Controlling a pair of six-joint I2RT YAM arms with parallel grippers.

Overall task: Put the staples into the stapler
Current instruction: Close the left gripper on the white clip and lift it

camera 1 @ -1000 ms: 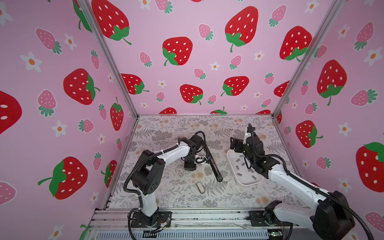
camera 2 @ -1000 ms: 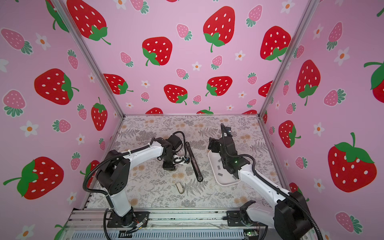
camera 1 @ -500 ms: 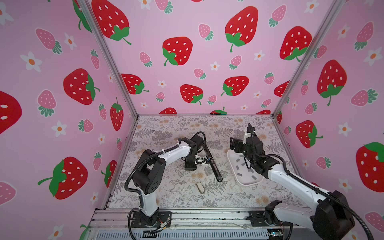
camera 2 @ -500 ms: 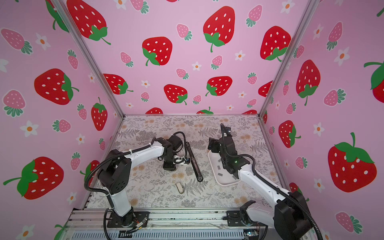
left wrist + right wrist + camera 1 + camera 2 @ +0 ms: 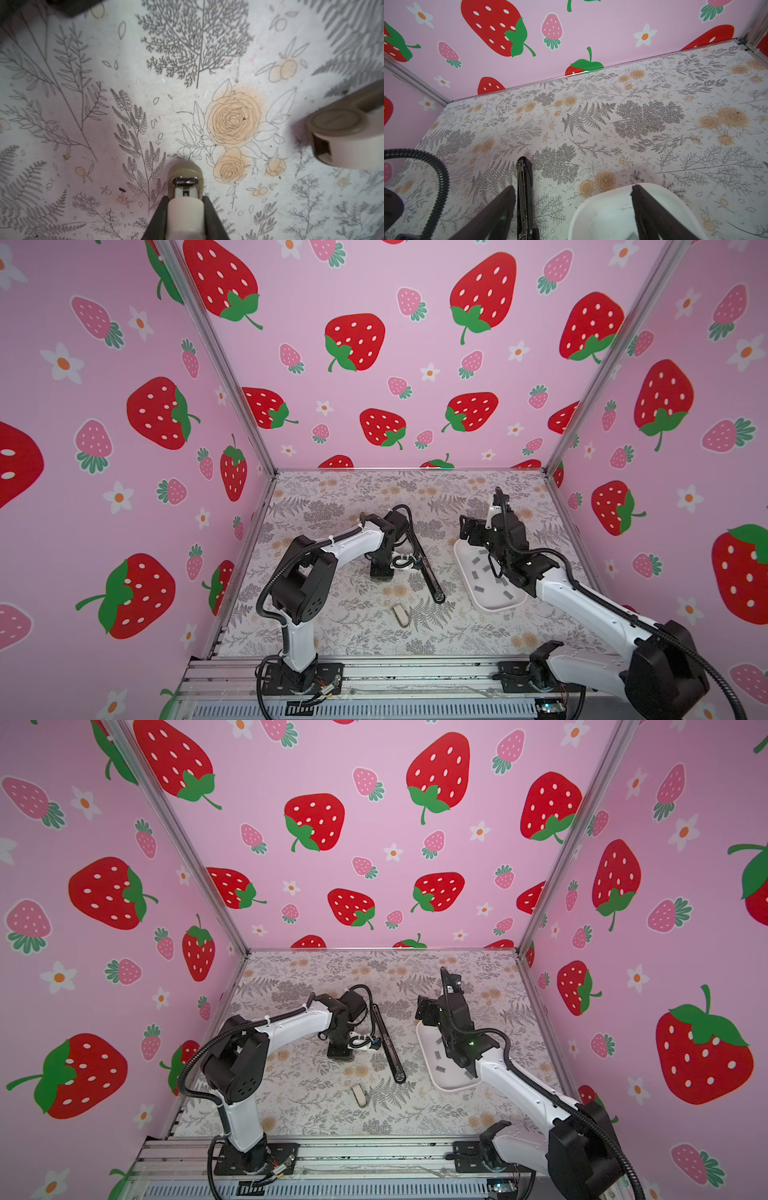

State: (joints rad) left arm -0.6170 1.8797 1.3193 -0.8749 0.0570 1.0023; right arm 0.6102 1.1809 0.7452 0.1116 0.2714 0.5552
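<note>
left arm [image 5: 353,540]: bent, reaching mid-counter | left claw [image 5: 185,200]: pointed down, pinching small stapler [image 5: 184,176] | right arm [image 5: 582,598]: stretched far | right claw [image 5: 572,188]: raised, jaws spread wide

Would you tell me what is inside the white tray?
Several grey staple strips lie scattered in the white tray. The right arm covers part of it, so any strips beneath are hidden.

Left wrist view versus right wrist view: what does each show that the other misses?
Only the left wrist view: the left tool closed on a small stapler, and a second beige stapler lying loose nearby. Only the right wrist view: the open right tool, the long black stapler, the white tray's rim and the pink wall. Both: the floral table cover.
</note>
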